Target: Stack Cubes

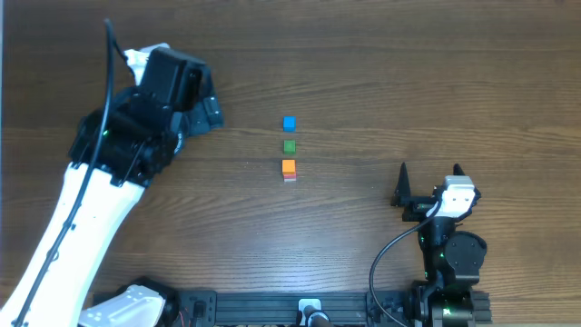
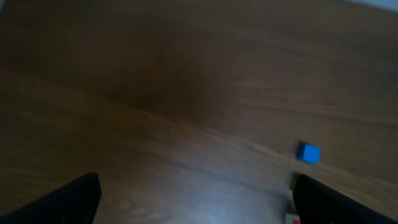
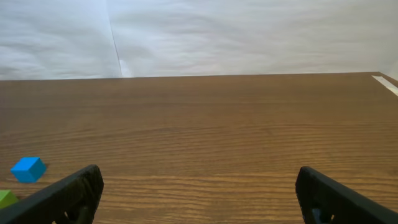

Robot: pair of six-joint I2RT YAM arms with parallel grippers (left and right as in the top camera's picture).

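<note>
Bearing cubes (image 1: pixel 289 145), wooden table (image 1: pixel 436 73) meets white backdrop (image 3: pixel 249 34)

Left hand (image 1: pixel 207 113), right hand (image 1: pixel 429 177): fingers wide apart.

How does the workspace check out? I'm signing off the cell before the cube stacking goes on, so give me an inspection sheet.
Surface: wooden table, flat, brown grain.
Job's things: blue cube, green cube and orange cube in one line, gaps between them; a reddish edge shows at the orange one, seemingly a cube beneath it.
Clutter: nothing seen.
Grippers: left gripper open, to the cubes' left; right gripper open, to their right; neither holds anything.
Cables: black cable along the left arm; second black cable looping by the right arm.
Surroundings: white backdrop behind the table's far edge.
</note>
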